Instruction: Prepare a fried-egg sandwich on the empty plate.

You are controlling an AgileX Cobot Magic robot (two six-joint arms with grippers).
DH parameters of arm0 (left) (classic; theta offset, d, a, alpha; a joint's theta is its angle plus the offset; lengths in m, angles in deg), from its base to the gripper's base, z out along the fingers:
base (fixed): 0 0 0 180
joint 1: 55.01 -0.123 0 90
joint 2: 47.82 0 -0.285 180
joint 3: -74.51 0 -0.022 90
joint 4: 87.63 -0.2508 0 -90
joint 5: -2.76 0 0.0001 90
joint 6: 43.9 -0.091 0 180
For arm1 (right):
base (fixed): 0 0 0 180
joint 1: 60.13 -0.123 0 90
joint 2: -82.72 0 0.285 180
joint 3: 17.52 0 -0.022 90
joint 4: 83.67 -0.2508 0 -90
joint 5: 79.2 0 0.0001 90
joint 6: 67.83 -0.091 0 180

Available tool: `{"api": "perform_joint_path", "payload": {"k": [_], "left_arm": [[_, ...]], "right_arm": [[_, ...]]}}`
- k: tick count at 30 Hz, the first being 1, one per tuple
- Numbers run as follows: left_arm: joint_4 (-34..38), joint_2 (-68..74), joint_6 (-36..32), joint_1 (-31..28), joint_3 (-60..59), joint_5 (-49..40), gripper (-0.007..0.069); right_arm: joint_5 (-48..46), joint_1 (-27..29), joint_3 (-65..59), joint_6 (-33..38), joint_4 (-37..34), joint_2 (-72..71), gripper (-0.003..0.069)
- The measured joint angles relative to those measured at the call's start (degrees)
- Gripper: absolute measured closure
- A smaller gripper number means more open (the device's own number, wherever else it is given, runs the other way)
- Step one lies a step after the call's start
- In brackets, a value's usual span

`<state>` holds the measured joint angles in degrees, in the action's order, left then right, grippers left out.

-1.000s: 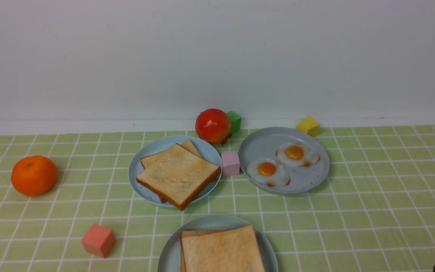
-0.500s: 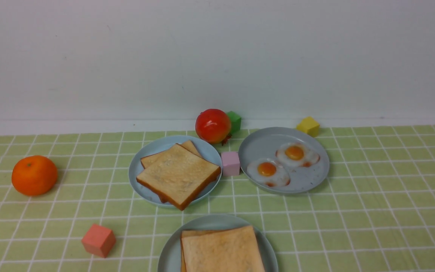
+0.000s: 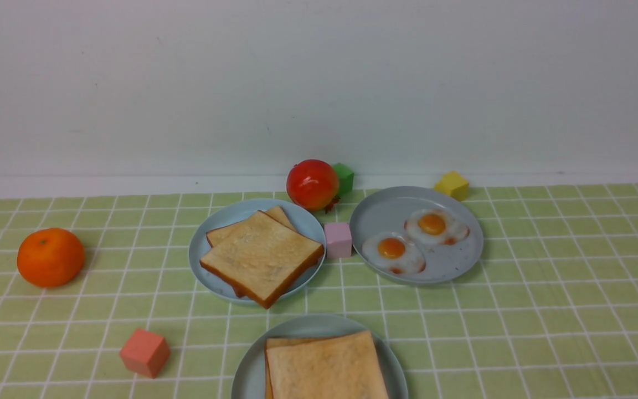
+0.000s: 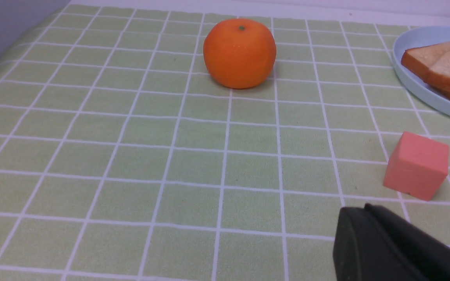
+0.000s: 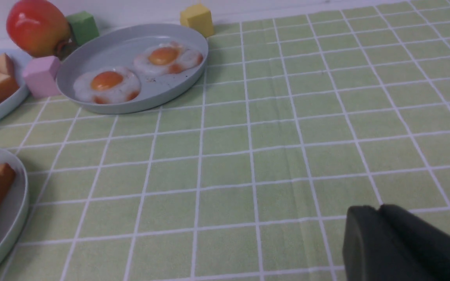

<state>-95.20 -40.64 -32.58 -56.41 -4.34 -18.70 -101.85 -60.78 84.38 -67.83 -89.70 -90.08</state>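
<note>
Green-checked cloth covers my desk (image 3: 546,310). My left hand (image 4: 397,249) and right hand (image 5: 400,246) show only as dark tips low over it; both are shut. Since a second ago, the right arm has left the front view. The sandwich (image 3: 324,366) sits on the nearest plate (image 3: 250,371).

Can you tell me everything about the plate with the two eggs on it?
The egg plate is round, smooth and grey-blue, like plastic, with a low raised rim. It lies flat on the green checked cloth, at the back right of the three plates. Two fried eggs with orange yolks sit side by side in it, toward its front. A pink cube sits at its left edge, a yellow cube behind.
</note>
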Motion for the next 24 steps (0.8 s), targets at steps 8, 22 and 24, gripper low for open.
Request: {"api": "perform_joint_path", "payload": {"k": [8, 22, 24], "left_arm": [[-0.02, 0.00, 0.00, 0.00, 0.00, -0.13, 0.0596], [-0.02, 0.00, 0.00, 0.00, 0.00, -0.13, 0.0587], [-0.02, 0.00, 0.00, 0.00, 0.00, -0.13, 0.0587]], "right_arm": [[0.00, 0.00, 0.00, 0.00, 0.04, 0.00, 0.0592], [0.07, 0.00, 0.00, 0.00, 0.04, 0.00, 0.0592], [0.07, 0.00, 0.00, 0.00, 0.04, 0.00, 0.0591]]}}
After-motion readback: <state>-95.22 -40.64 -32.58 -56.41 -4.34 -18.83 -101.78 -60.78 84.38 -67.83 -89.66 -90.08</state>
